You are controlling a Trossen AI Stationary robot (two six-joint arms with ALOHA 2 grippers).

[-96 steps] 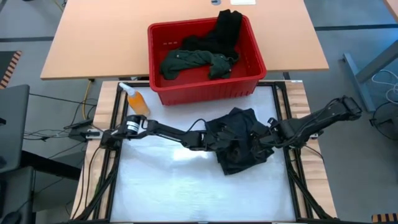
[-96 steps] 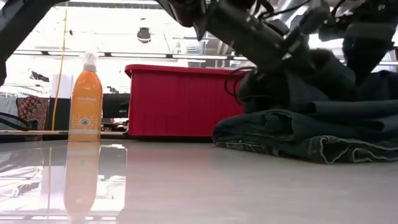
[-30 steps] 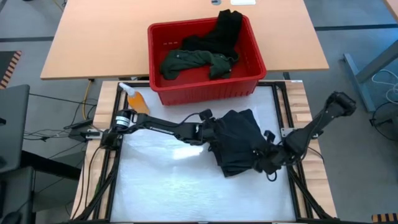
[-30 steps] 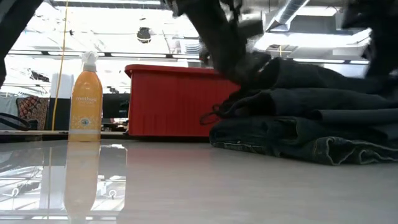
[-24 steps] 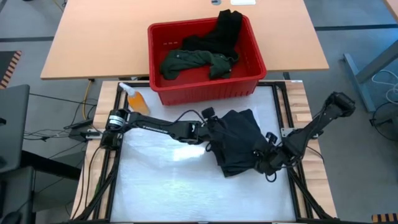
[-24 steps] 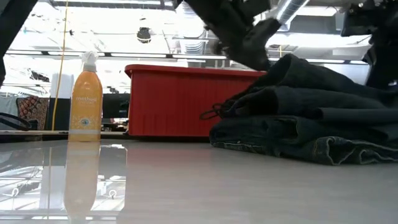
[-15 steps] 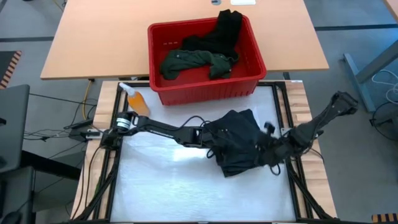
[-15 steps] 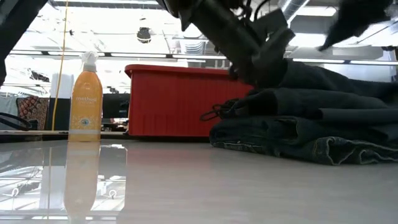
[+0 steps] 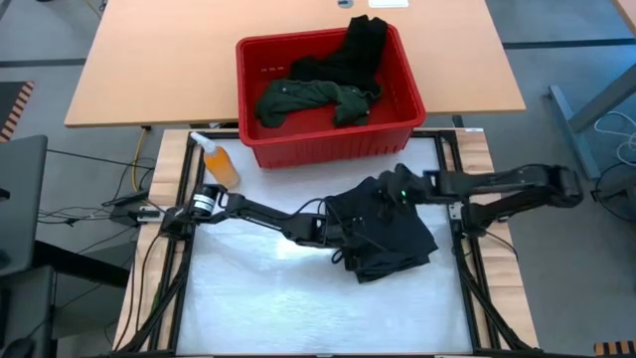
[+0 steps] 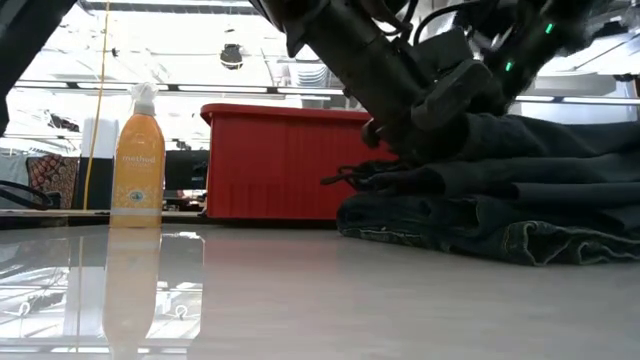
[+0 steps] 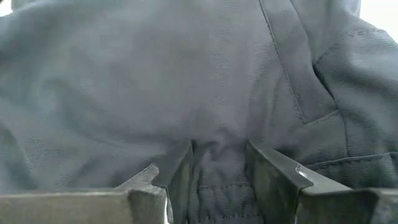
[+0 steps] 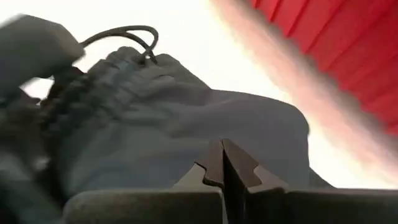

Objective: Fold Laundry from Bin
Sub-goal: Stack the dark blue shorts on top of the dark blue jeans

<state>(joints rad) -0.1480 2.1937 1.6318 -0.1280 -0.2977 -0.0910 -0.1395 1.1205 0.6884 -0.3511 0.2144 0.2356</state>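
white table (image 9: 258, 288), folded jeans (image 9: 388, 239), bottle (image 9: 217, 159) (orange)

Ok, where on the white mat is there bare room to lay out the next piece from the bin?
Bare mat runs along the near edge and left of the folded jeans, below the left arm. Crowded: around the jeans, where left gripper and right gripper meet, and the strip by the bin and orange bottle.
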